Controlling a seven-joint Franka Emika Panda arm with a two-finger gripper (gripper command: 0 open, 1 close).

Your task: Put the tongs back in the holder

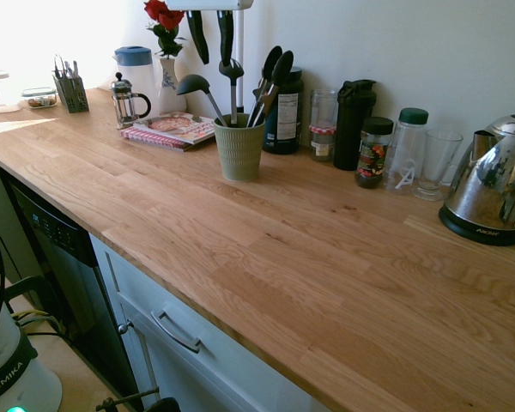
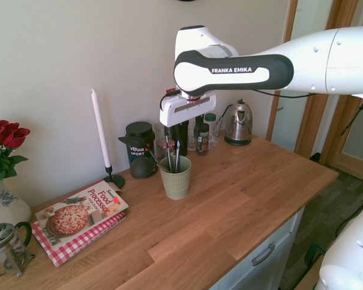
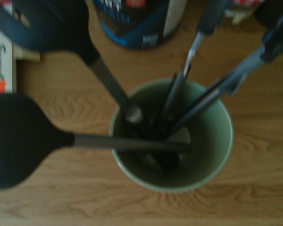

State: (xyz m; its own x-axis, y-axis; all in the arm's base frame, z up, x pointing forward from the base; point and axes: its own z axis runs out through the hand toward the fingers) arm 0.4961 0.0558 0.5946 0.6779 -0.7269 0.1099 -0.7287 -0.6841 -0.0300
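The sage-green ribbed holder (image 1: 239, 148) (image 2: 176, 179) stands on the wooden counter near the wall. The tongs (image 1: 270, 81) stand inside it, their silver arms leaning right toward the wall and both black rounded tips up. In the wrist view the tongs (image 3: 245, 66) rise out of the holder (image 3: 217, 155) toward the jars. My gripper (image 1: 215, 53) (image 2: 174, 134) hangs straight above the holder. Its dark fingers stand apart with nothing between them, so it is open.
A dark ladle (image 1: 193, 83) and a dark spoon (image 1: 232, 73) share the holder. Close by are a cookbook (image 1: 173, 129), a black jar (image 1: 283, 112), bottles, a drinking glass (image 1: 435, 163) and a kettle (image 1: 493, 193). A tall candle (image 2: 100, 130) stands by the wall.
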